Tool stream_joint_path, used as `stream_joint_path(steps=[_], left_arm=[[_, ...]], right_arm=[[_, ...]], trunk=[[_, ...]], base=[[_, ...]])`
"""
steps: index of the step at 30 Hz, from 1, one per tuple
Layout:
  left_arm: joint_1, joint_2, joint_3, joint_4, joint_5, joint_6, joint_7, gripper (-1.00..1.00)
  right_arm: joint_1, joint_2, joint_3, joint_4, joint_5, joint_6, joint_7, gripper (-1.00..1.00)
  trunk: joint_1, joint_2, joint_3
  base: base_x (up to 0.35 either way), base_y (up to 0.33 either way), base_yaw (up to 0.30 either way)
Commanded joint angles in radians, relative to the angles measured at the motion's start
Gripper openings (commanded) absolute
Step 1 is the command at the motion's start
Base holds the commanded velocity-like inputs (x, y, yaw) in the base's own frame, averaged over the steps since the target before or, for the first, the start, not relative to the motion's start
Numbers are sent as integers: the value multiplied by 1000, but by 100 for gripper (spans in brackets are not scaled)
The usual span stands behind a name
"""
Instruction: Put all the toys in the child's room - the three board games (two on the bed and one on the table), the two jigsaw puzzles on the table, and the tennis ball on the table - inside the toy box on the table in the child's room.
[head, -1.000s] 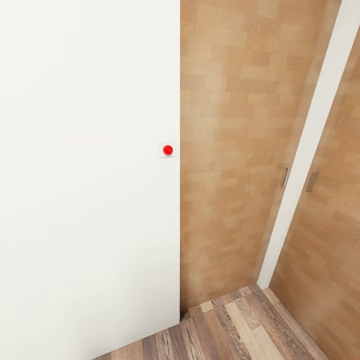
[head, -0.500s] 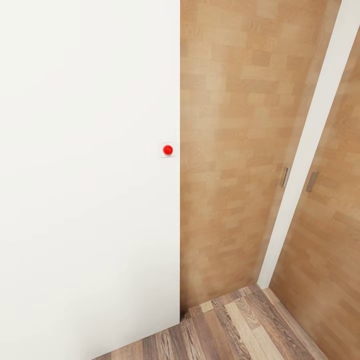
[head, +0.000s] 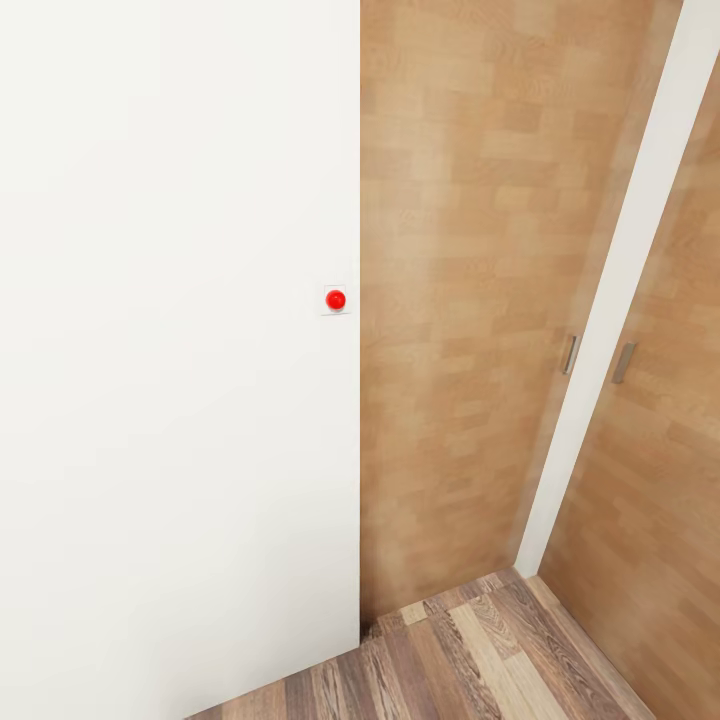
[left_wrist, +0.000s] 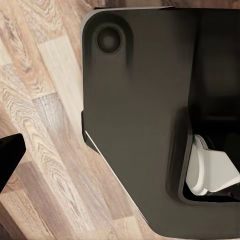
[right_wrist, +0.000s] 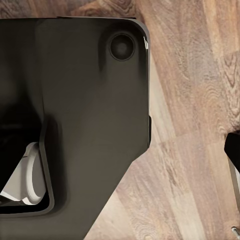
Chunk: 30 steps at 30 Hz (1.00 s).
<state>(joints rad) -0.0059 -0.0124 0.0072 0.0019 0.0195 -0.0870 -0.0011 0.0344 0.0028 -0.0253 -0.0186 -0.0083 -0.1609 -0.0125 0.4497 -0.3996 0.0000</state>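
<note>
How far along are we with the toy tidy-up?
Nothing looks done from here. The head view faces a white wall with a red button and wooden doors. Both wrist views look at the robot's dark base over wood floor. All toys remain.

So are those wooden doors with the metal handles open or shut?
Shut, it seems. Both wooden doors lie flush beside the white strip, handles either side, with no gap showing.
</note>
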Motion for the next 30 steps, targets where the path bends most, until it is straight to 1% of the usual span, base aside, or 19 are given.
stream_joint_path(steps=[1,30], left_arm=[[0,0,0,1,2,-3,0,100],[0,0,0,1,3,-2,0,100]], right_arm=[[1,0,-2,-1,-1,-2,-1,100],[1,0,-2,-1,-1,-2,-1,100]], trunk=[[0,0,0],[0,0,0]], base=[[0,0,0],[0,0,0]])
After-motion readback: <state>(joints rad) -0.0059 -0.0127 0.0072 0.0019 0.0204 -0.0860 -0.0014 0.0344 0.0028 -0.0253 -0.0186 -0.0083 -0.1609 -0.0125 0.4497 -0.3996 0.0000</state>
